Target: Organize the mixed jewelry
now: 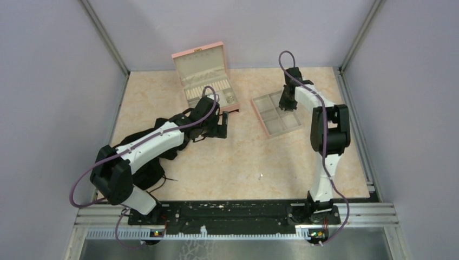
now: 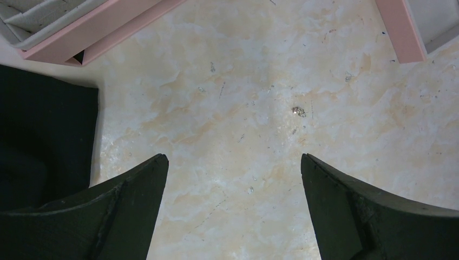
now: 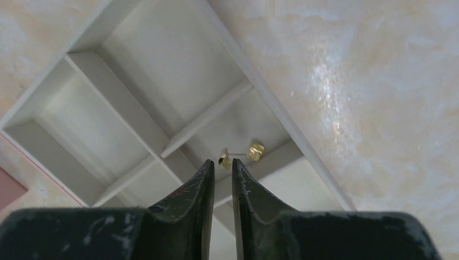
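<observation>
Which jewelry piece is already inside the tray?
The gold stud, lying in a compartment of the tray; the silvery piece lies out on the table.

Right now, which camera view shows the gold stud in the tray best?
The right wrist view: the gold stud lies clear in a tray compartment, beyond the pincer tips. The top view cannot resolve it; the left wrist view misses it.

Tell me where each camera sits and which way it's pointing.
Top external: above, behind the bases, looking down at the table; both arms show.
Left wrist: on the left gripper, facing down at table; wide-open fingers show.
Right wrist: on the right gripper, facing down into the tray; fingers barely apart.
Shared: tray, top and right wrist.
</observation>
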Motion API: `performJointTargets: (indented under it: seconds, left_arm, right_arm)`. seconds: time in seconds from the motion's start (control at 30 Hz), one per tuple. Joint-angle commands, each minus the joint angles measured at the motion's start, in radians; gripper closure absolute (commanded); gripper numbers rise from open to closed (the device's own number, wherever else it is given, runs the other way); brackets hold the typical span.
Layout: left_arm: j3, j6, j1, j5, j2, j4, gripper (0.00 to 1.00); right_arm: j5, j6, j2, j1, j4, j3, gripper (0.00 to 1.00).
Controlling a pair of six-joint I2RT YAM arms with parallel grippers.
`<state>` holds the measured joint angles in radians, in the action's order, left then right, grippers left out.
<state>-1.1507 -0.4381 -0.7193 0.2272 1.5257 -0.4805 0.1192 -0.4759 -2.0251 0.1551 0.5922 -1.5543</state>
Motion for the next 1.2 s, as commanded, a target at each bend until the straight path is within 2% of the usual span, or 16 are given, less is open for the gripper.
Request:
performJointTargets:
  seconds: [0.0, 0.1, 0.23, 0.4, 0.53, 0.63, 0.73, 0.83, 1.0, 1.17]
  left_arm:
    - [0.003, -0.018, 0.003, 0.000, -0.036, -0.008, 0.02]
    - [-0.001, -0.009, 0.003, -0.007, -0.035, -0.004, 0.02]
    - [-0.004, 0.002, 0.003, -0.002, -0.035, -0.002, 0.02]
    - [-0.004, 0.022, 0.003, -0.037, -0.042, 0.006, 0.02]
    - [0.016, 0.049, -0.020, -0.108, -0.040, 0.021, 0.02]
    - [0.018, 0.035, -0.092, -0.057, -0.008, 0.005, 0.02]
    - [-0.004, 0.023, -0.185, -0.048, 0.045, -0.013, 0.02]
    - [-0.029, 0.001, -0.278, -0.056, 0.094, -0.006, 0.03]
    - [-0.066, -0.014, -0.392, -0.082, 0.180, 0.031, 0.09]
    - [-0.145, -0.030, -0.473, -0.080, 0.278, 0.033, 0.15]
  right_arm:
    - [-0.011, -0.005, -0.029, 0.009, 0.010, -0.114, 0.75]
    - [-0.007, 0.006, -0.020, 0.009, 0.043, -0.150, 0.65]
    - [-0.017, 0.031, 0.096, 0.012, 0.039, -0.088, 0.64]
    - [-0.023, 0.065, 0.394, 0.064, -0.027, 0.175, 0.63]
    - [-0.035, -0.001, 0.610, 0.094, -0.015, 0.423, 0.62]
    - [-0.032, -0.068, 0.761, 0.093, 0.005, 0.587, 0.62]
    - [-0.008, -0.108, 0.868, 0.092, 0.050, 0.681, 0.60]
    - [0.014, -0.128, 0.904, 0.073, 0.122, 0.711, 0.55]
    - [-0.050, -0.096, 0.911, -0.088, 0.167, 0.719, 0.55]
    - [-0.066, -0.045, 0.940, -0.150, 0.181, 0.683, 0.55]
